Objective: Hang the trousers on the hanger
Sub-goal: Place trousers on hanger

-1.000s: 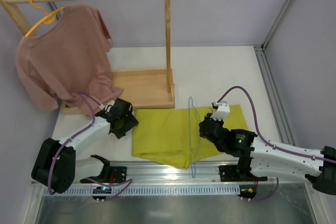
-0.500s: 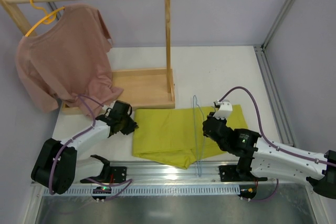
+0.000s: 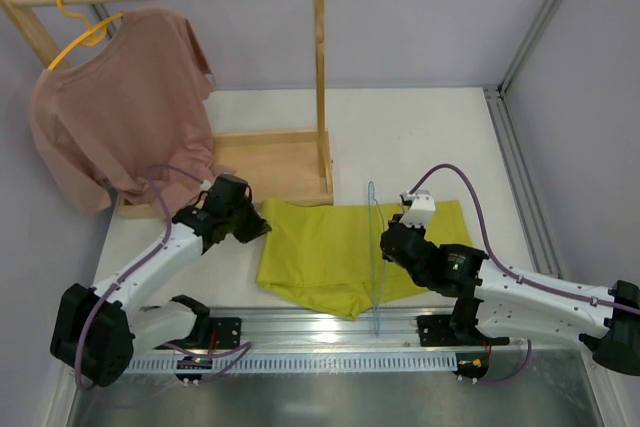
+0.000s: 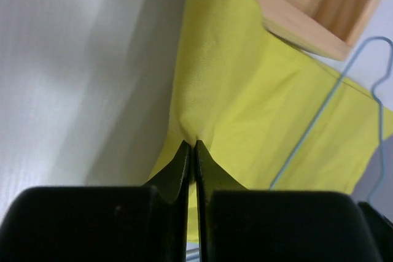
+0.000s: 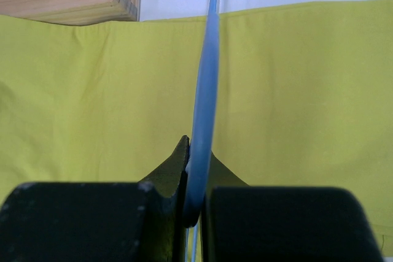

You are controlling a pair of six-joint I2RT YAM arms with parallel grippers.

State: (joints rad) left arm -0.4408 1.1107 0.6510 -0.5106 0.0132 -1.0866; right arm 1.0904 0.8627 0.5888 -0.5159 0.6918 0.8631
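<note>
The yellow-green trousers [image 3: 320, 247] lie folded flat on the white table, near the front edge. My left gripper [image 3: 257, 226] is at their far-left corner, shut on a pinch of the cloth; the left wrist view shows the trousers [image 4: 245, 90] puckering at the tips of the gripper [image 4: 190, 144]. The thin light-blue hanger [image 3: 374, 257] stands on edge across the trousers, with one rounded end pointing away from me. My right gripper [image 3: 384, 243] is shut on the hanger's wire. In the right wrist view the hanger [image 5: 206, 90] rises from between the tips of the gripper [image 5: 198, 145], over the trousers [image 5: 92, 102]. The left wrist view shows the hanger [image 4: 307, 130] slanting across the cloth.
A wooden clothes rack stands at the back left; its base tray [image 3: 270, 162] lies just behind the trousers' far edge and its upright post [image 3: 320, 67] is nearby. A dusty-pink T-shirt [image 3: 130, 117] hangs from a yellow hanger [image 3: 85, 32]. A metal rail [image 3: 330, 327] runs along the front.
My left gripper has shut on the trousers' left corner and drawn it up and to the right. The right gripper and hanger have barely shifted.
</note>
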